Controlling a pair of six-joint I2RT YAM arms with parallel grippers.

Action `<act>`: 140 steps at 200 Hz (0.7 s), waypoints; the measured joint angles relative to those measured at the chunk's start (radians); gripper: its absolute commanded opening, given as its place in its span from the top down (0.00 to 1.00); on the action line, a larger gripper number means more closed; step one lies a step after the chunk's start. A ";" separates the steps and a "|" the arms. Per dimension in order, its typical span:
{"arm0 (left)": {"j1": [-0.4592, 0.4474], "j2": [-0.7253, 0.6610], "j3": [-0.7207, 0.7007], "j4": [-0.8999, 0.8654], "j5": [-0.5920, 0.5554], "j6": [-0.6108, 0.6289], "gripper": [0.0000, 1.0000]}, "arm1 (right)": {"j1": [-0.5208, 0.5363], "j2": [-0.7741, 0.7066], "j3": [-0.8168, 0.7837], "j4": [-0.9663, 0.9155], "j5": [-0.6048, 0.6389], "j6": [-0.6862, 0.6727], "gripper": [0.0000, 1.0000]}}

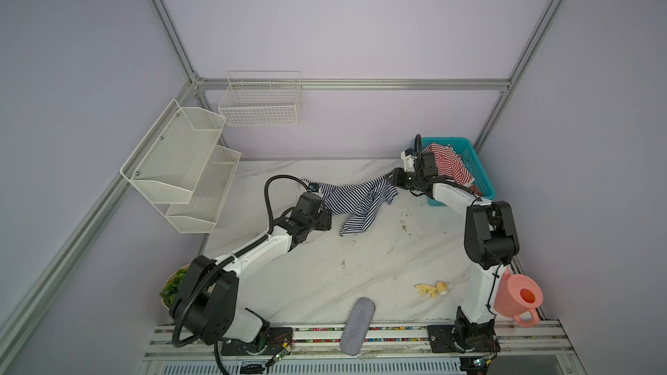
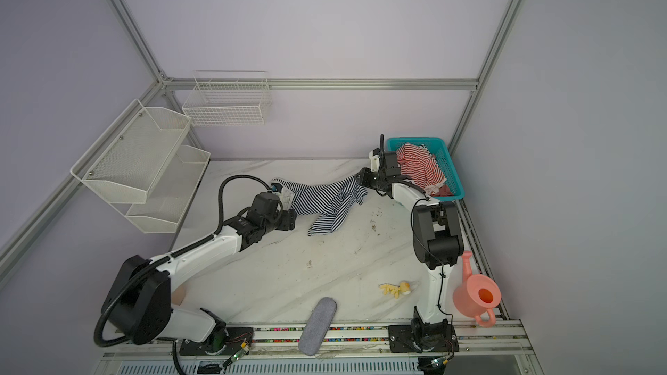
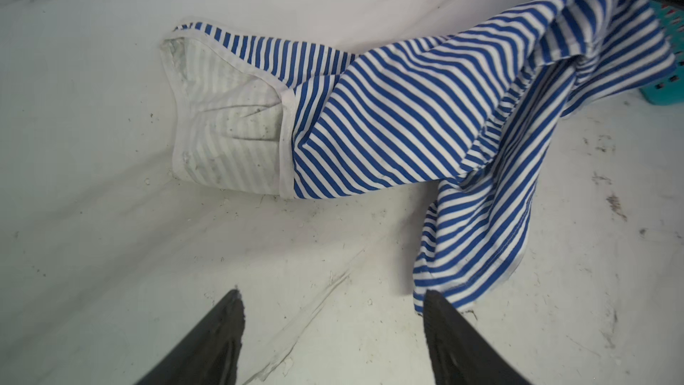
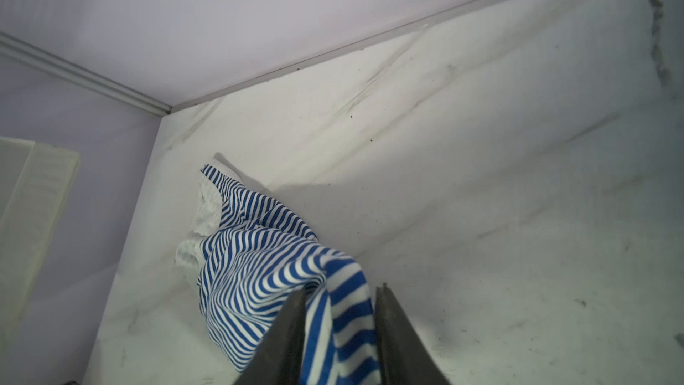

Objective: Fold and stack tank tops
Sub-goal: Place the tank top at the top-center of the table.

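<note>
The navy striped top [image 1: 355,203] lies crumpled on the table [image 1: 325,283], one end raised into the right gripper [image 4: 342,287] — jaws partly apart around cloth, and whether they pinch it I cannot tell. The left gripper [image 3: 331,290] hangs wide open, empty; best it pinches the loose hem, then both pull the top flat.

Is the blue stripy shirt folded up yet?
Not folded. The navy-and-white tank top sprawls rumpled across the table, with its pale inside showing at one end and a flap trailing loose.
</note>
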 measured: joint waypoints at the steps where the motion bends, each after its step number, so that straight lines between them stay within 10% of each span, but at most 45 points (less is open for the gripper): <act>1: 0.000 0.009 0.006 -0.003 -0.002 0.000 0.29 | 0.000 0.000 -0.002 0.000 0.001 -0.003 0.55; 140: 0.020 0.463 0.338 -0.124 -0.072 0.031 0.47 | 0.026 -0.201 -0.344 0.020 0.102 -0.103 0.51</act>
